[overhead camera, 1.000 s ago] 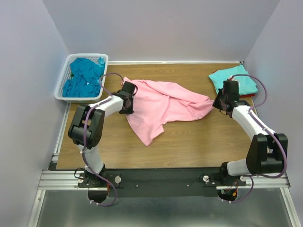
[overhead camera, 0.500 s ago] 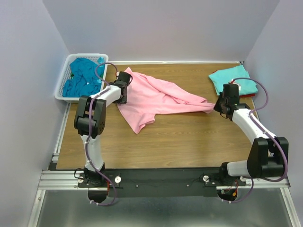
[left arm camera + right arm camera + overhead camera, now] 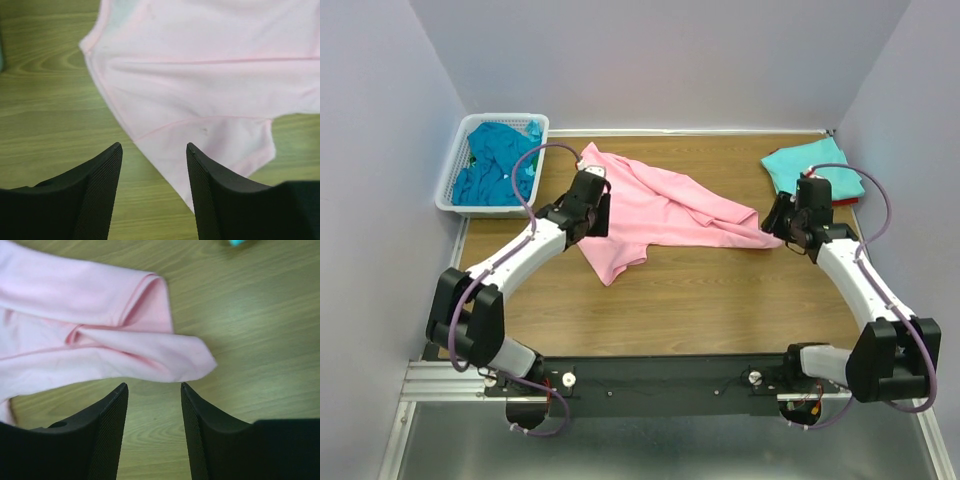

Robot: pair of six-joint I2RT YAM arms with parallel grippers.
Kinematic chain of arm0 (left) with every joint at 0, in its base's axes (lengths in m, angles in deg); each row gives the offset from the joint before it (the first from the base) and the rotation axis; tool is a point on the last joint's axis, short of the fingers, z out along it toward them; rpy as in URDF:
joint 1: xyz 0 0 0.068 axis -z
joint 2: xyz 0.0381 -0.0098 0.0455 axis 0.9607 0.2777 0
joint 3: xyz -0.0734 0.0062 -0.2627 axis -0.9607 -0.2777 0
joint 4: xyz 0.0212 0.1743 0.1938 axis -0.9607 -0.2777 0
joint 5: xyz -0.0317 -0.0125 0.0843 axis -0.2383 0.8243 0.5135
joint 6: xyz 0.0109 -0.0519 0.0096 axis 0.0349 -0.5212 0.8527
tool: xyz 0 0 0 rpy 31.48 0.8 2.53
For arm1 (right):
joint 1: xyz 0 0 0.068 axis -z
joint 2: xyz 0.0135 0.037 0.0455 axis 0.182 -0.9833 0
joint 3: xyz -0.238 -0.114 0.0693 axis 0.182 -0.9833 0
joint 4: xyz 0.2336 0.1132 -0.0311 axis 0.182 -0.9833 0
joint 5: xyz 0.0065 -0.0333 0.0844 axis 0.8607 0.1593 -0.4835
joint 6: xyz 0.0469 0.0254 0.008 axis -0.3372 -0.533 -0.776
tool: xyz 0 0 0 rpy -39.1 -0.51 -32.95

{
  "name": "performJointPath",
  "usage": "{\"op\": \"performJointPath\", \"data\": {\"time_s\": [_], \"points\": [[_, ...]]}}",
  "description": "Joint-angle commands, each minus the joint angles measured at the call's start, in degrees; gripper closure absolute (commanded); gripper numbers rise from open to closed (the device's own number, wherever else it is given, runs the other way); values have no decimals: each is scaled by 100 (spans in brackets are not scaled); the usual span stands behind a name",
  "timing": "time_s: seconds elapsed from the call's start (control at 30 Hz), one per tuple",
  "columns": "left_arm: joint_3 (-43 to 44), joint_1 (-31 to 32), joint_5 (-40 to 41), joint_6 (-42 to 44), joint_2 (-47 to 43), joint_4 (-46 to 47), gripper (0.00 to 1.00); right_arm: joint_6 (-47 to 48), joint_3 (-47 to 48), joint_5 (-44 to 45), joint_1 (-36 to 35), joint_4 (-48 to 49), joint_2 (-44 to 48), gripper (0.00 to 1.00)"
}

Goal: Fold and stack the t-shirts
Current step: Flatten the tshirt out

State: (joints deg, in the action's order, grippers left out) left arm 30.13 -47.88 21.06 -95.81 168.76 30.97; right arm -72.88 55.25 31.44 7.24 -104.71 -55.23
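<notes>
No legible text, label, brand or number anywhere.

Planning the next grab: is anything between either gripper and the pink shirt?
Nothing visible. The left gripper, open, faces the pink shirt at its edge. The right gripper, open, faces its pointed corner. Only the table surface lies between.

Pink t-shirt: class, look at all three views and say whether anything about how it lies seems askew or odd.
The pink t-shirt sprawls diagonally on the table, rumpled, its right end bunched into overlapping folds just ahead of the open right gripper. It is not spread flat for folding.
</notes>
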Motion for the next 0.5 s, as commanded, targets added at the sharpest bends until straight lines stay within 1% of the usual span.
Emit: {"op": "performJointPath", "data": {"time_s": [0.0, 0.13, 0.23, 0.37, 0.47], "points": [[-197, 89, -764, -165, 304, 181, 41, 154, 258, -1335, -193, 149, -248, 48], [-13, 221, -861, -24, 1006, 102, 46, 216, 469, -1706, -729, 290, -890, 50], [84, 300, -888, 38, 1306, 84, 49, 120, 566, -1961, -993, 500, -1381, 50], [93, 415, -861, 117, 1509, -109, 50, 58, 697, -1987, -1178, 668, -2032, 50], [-64, 494, -817, 161, 1466, -302, 50, 66, 777, -1996, -1213, 747, -2437, 50]]}}
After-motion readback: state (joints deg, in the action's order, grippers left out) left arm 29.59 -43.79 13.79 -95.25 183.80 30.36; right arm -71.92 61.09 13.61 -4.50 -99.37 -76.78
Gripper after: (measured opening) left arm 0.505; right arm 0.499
